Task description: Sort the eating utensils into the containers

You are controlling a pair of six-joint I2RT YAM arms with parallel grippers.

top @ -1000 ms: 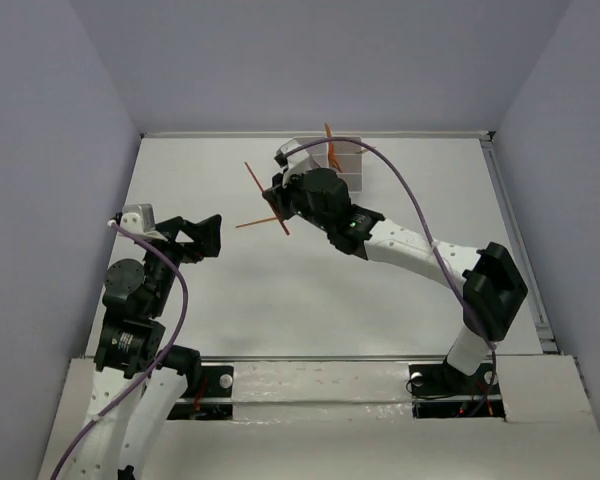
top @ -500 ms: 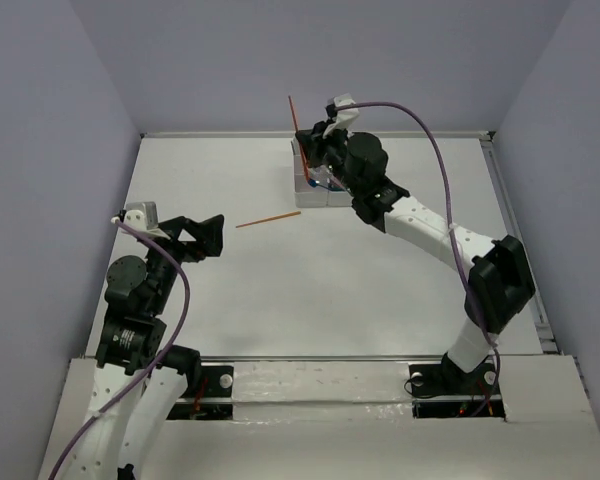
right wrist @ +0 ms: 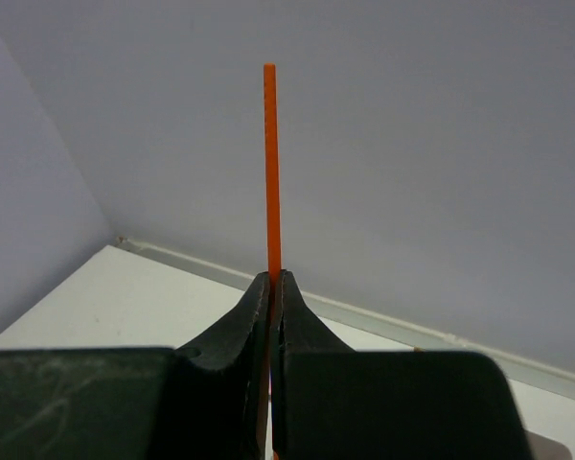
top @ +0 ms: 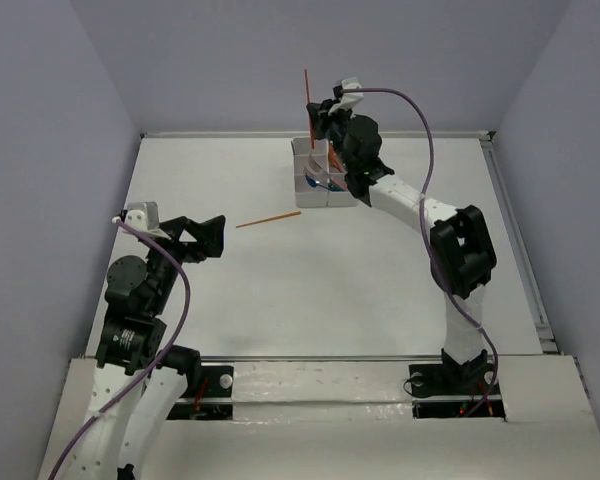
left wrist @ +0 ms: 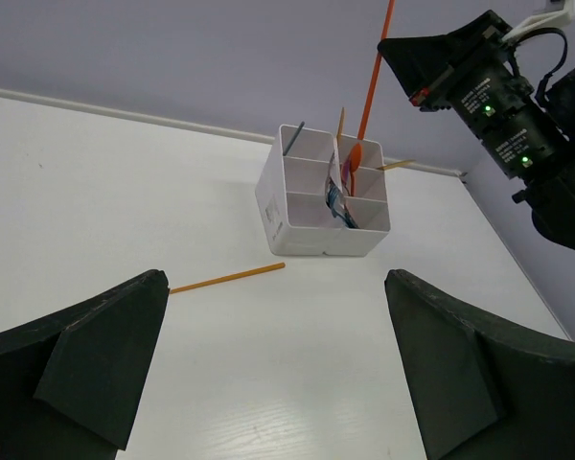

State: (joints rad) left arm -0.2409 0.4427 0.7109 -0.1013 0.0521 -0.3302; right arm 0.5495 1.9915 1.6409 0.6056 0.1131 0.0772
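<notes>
Top external: right pincer (top: pixel 320 112) above far side of white plastic six-cell bin block (top: pixel 302 192), clamped on thin orange stick (top: pixel 306 92) held upright. Left pincer (top: pixel 208 238) spread wide, nothing in it. Loose orange stick (top: pixel 268 219) flat on white surface (top: pixel 380 280), between left pincer and block.
Left wrist: orange spoon (left wrist: pixel 353 163) stands in block.
Right wrist: jaws pinched tight on stick.

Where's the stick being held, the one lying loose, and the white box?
Held stick (right wrist: pixel 270 168): right wrist view, upper shaft.
Loose stick (left wrist: pixel 227 278): left wrist view, mid-shaft.
White bins (left wrist: pixel 326 243): left wrist view, front wall.
</notes>
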